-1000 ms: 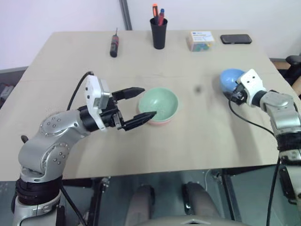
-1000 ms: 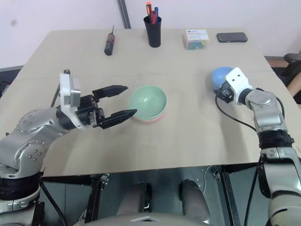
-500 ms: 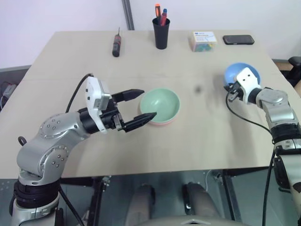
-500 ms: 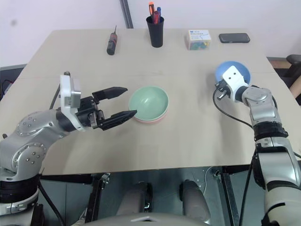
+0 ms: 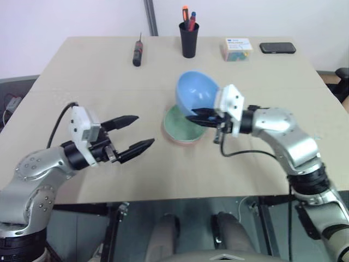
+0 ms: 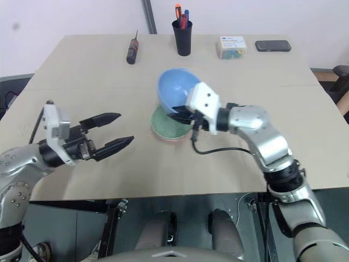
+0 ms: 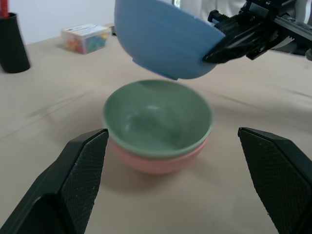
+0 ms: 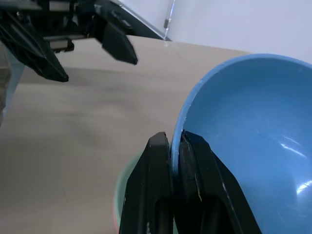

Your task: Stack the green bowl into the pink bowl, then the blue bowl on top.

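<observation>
Over the middle of the desk (image 5: pixel 262 180), the right gripper (image 5: pixel 197 117), fingers pinched on the rim of the blue bowl (image 5: pixel 195 91), now holds it tilted just above the green bowl (image 7: pixel 157 117), having carried it in from the right edge. Green bowl already nested in the pink bowl (image 7: pixel 156 162); only the lowering remains. Left gripper (image 5: pixel 133 133) has backed off toward the left edge, fingers spread and empty
</observation>
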Controlling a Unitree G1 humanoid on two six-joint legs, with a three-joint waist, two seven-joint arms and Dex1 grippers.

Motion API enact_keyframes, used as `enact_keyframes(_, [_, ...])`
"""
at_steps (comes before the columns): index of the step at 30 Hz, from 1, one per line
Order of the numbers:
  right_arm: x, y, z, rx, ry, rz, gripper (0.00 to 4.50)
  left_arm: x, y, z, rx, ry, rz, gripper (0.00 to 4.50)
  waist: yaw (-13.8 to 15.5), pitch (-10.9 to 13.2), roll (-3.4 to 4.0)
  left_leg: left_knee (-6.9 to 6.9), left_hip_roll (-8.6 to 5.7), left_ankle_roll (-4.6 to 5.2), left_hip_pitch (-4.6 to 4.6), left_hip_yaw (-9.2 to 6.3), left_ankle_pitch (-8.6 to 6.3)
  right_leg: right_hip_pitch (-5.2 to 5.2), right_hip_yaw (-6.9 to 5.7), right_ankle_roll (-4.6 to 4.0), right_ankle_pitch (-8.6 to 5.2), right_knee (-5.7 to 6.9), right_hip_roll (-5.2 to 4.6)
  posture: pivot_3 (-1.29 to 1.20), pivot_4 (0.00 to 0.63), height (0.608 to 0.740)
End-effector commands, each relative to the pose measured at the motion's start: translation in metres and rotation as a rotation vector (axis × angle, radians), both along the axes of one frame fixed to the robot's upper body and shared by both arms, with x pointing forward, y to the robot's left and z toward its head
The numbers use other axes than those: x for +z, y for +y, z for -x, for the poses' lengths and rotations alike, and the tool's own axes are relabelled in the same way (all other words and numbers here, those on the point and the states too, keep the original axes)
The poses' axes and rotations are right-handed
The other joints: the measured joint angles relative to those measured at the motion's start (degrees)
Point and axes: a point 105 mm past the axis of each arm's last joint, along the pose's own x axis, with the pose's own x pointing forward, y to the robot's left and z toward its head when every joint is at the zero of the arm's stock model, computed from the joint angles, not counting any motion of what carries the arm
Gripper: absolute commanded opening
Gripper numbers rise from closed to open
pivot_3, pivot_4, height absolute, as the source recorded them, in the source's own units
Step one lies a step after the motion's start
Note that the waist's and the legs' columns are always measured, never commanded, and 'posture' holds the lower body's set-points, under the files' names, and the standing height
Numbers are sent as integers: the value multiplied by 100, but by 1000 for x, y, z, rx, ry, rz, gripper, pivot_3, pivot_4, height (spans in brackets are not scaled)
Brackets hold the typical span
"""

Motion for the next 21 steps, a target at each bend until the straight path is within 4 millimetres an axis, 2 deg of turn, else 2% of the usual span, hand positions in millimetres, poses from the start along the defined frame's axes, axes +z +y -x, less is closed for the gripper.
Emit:
enact_keyframes(1, [0, 15, -1, 23, -19, 29, 91, 9, 6, 6, 14, -49, -32, 4500, -7, 0, 0, -1, 0, 0, -1, 0, 0, 0, 0, 0, 0, 0, 0, 0, 150, 740])
enact_keyframes(4, [-16, 14, -5, 25, 22, 86, 996, 11, 7, 6, 28, -75, -51, 4500, 23, 0, -1, -3, 0, 0, -6, -2, 0, -1, -5, 0, 0, -6, -1, 0, 150, 740])
enact_keyframes(6, [-21, 8, -9, 9, 47, 104, 1991, 12, 7, 7, 35, -88, -62, 4500, 27, 1, -1, -2, -1, 0, -6, -1, 0, -1, -4, 0, 0, -7, -3, 0, 150, 740])
enact_keyframes(7, [-21, 4, -9, 5, 52, 108, 2341, 13, 8, 7, 48, -103, -69, 4500, 25, 0, -1, -2, -1, 0, -6, 0, 0, -1, -3, 0, 0, -7, -3, 0, 150, 740])
enact_keyframes(9, [-13, -3, -12, -25, 35, 78, 3035, 15, 7, 6, 64, -124, -50, 4500, 24, 0, -1, -3, 0, 0, -4, -1, 0, -1, -4, 0, 0, -5, -2, 0, 150, 740])
enact_keyframes(12, [6, -19, -15, -94, -2, -17, 4361, 15, 2, 7, 68, -120, 49, 4500, 16, 1, 0, -4, 1, 0, -4, -1, 0, -1, -3, 0, 0, -4, -1, 0, 150, 740])
enact_keyframes(14, [11, -38, -13, -134, -20, -46, 4361, 13, 2, 5, 108, -108, 82, 4500, 39, 0, -2, -5, 0, 0, -6, -4, 0, -1, -4, 0, 0, -6, -3, 0, 150, 740])
enact_keyframes(17, [14, -71, -11, -217, -17, -94, 4361, 8, -5, 9, 54, -94, 66, 4500, 80, 0, -5, -4, -1, 0, -9, -7, -1, -1, -7, 0, 0, -11, -4, 0, 150, 740])
enact_keyframes(21, [6, -114, -3, -295, 58, -100, 4441, 2, -3, 6, 81, -68, 57, 4500, 107, 0, -5, -5, -1, 1, -6, -1, -1, 1, -4, 0, 0, -8, -3, 0, 150, 740])
